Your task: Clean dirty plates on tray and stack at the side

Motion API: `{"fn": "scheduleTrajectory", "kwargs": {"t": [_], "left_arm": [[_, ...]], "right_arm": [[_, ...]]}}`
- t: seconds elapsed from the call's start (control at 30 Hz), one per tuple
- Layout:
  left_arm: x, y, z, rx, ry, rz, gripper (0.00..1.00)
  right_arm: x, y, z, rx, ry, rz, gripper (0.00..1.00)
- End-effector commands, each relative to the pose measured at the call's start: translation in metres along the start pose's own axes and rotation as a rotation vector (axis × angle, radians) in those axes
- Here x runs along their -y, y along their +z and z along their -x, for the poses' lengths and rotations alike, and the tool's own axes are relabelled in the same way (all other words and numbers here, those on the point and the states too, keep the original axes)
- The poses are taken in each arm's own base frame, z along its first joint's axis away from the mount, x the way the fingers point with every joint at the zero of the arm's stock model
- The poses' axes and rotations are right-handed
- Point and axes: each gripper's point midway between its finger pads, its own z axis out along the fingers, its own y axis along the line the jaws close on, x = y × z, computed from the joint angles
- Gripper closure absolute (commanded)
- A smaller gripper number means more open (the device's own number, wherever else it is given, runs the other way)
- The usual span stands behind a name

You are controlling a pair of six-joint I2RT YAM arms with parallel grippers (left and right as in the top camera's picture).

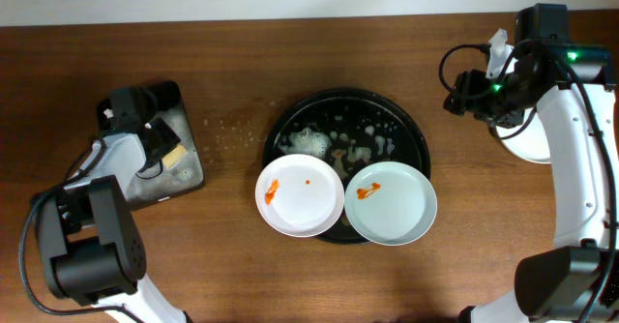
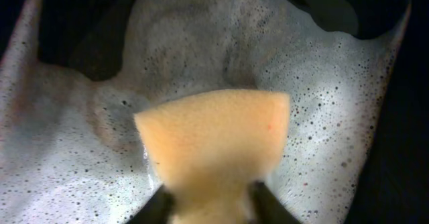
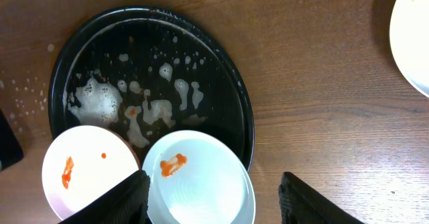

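Left gripper (image 2: pixel 211 204) pinching the yellow sponge (image 2: pixel 214 143) over the foamy tub (image 1: pixel 189 163). My right gripper (image 3: pixel 214 198) hangs spread and empty, right of the tray (image 1: pixel 348 96). Two smeared plates, left plate (image 1: pixel 300 195) and right plate (image 1: pixel 390 202), sit side by side on the tray's near rim. The third plate (image 3: pixel 412 36) lies on the table, off to the right.

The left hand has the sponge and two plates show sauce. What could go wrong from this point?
1. The left plate and right plate lie across the near rim of the tray; a push from the sponge could tip or slide them off.
2. The sponge, pinched in the left hand over the foamy tub, looks wet and may drip on the table.
3. The right hand is open and empty, so nothing steadies a plate.
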Motion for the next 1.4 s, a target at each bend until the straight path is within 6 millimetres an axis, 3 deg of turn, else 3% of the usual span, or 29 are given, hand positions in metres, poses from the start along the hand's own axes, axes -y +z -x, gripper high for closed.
{"fn": "scheduleTrajectory", "kwargs": {"t": [0.0, 0.17, 0.3, 0.33, 0.47, 0.53, 0.63, 0.73, 0.87, 0.93, 0.97, 1.03, 1.13, 1.27, 1.37], "left_arm": [[-0.003, 0.001, 0.004, 0.008, 0.074, 0.033, 0.97], [0.006, -0.031, 0.037, 0.035, 0.344, 0.057, 1.0], [0.012, -0.06, 0.049, 0.052, 0.407, 0.037, 1.0], [0.019, -0.068, 0.05, 0.063, 0.448, -0.005, 1.0], [0.024, -0.066, 0.041, 0.028, 0.562, -0.045, 1.0], [0.028, -0.085, 0.045, 0.053, 0.577, -0.068, 1.0], [0.031, -0.086, 0.047, 0.065, 0.588, -0.081, 1.0], [0.058, -0.102, 0.035, 0.049, 0.614, -0.255, 1.0], [0.112, -0.172, 0.017, 0.108, 0.696, -0.543, 1.0], [0.136, -0.196, -0.002, 0.12, 0.759, -0.602, 1.0], [0.15, -0.203, -0.021, 0.097, 0.804, -0.63, 1.0], [0.175, -0.206, -0.069, 0.0, 0.896, -0.672, 1.0], [0.2, -0.204, -0.116, -0.076, 1.016, -0.716, 1.0], [0.236, -0.193, -0.203, -0.205, 1.231, -0.787, 1.0], [0.268, -0.196, -0.271, -0.295, 1.331, -0.982, 1.0]], "right_arm": [[-0.003, 0.001, -0.001, -0.006, -0.012, 0.007, 0.37], [-0.008, 0.001, -0.002, -0.009, -0.013, 0.034, 0.37], [-0.008, 0.001, -0.002, -0.01, -0.013, 0.037, 0.37], [-0.008, 0.001, -0.002, -0.01, -0.013, 0.037, 0.37], [-0.009, 0.001, -0.002, -0.01, -0.013, 0.037, 0.35], [-0.008, 0.001, -0.003, -0.014, -0.013, 0.036, 0.32], [-0.008, 0.001, -0.003, -0.014, -0.012, 0.036, 0.29], [-0.007, 0.001, -0.008, -0.038, -0.006, 0.032, 0.29], [-0.007, 0.001, -0.013, -0.058, 0.0, 0.03, 0.3], [-0.006, 0.001, -0.018, -0.075, 0.005, 0.028, 0.29], [-0.006, 0.001, -0.021, -0.09, 0.008, 0.025, 0.29], [-0.005, 0.0, -0.027, -0.111, 0.014, 0.022, 0.3], [-0.002, 0.006, -0.036, -0.15, 0.025, 0.016, 0.3], [0.003, 0.041, -0.075, -0.285, 0.034, 0.003, 0.35], [0.006, 0.073, -0.102, -0.352, 0.078, 0.006, 0.36]]}}
